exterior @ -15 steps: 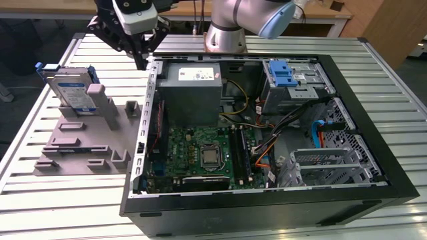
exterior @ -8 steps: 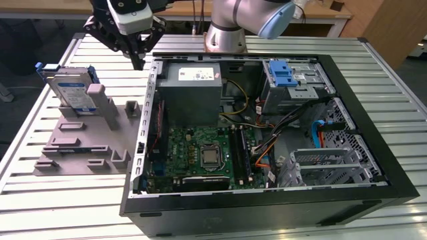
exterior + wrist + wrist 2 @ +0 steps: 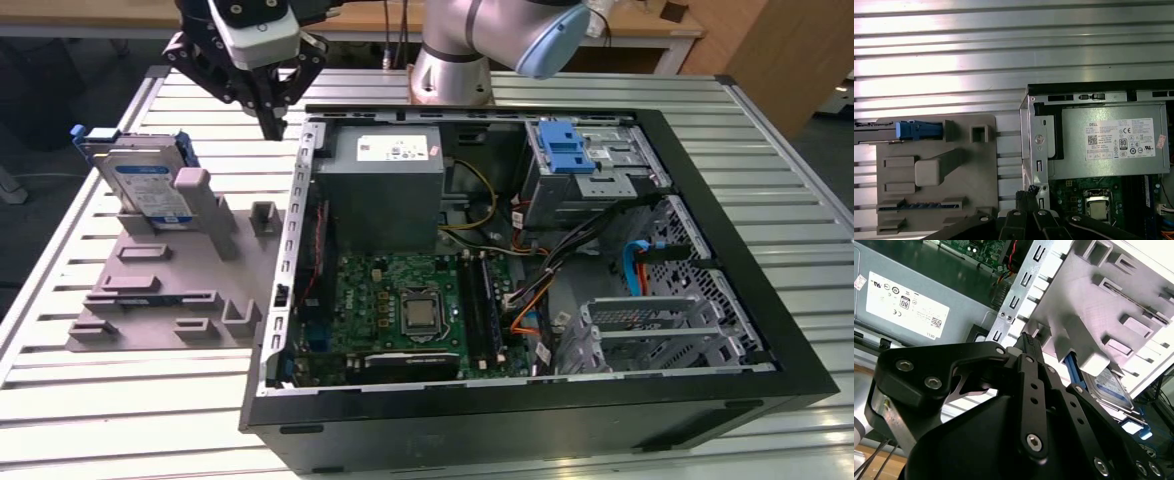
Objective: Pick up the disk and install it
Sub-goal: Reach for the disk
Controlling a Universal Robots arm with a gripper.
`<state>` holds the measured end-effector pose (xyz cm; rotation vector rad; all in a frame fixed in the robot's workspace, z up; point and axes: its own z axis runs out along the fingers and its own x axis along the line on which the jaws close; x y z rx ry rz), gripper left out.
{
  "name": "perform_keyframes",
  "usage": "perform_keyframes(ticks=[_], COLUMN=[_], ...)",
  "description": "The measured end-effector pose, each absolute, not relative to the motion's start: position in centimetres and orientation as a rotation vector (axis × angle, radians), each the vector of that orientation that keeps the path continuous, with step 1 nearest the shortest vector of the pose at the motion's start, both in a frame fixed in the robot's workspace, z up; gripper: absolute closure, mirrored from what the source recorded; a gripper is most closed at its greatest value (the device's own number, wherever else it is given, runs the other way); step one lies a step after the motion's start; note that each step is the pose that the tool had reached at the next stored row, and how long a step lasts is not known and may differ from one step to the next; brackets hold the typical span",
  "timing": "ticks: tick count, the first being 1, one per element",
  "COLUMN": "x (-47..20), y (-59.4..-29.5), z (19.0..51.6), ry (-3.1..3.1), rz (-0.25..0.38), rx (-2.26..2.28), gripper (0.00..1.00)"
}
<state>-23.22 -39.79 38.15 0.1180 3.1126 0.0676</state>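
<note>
The disk (image 3: 144,182) stands on edge in a grey holder (image 3: 174,290) on the table, at the exterior view's left. It is silver with a white-and-blue label and a blue bracket. My gripper (image 3: 274,122) hangs above the table between the holder and the open computer case (image 3: 747,330), a short way off the disk, with its fingers closed together on nothing. In the second wrist view the fingertips (image 3: 1028,340) meet near the case wall, and the disk (image 3: 1109,389) stands just beyond the holder's tall post. The first wrist view looks down on the disk's blue bracket (image 3: 919,130), with my gripper (image 3: 1030,191) close by.
Inside the case are a grey power-supply box (image 3: 387,190), the motherboard (image 3: 414,305), a blue latch on a silver cage (image 3: 567,150) and a perforated drive cage (image 3: 654,325). The arm's base (image 3: 454,60) stands behind the case. The slatted metal table (image 3: 120,400) surrounds everything.
</note>
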Motion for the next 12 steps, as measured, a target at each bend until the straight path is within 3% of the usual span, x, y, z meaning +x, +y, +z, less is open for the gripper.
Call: perform_keyframes(ticks=[12], x=[-24.01], y=[-39.79], z=[38.13], ry=[3.113], rz=[0.068], rx=[0.118], gripper=[0.89])
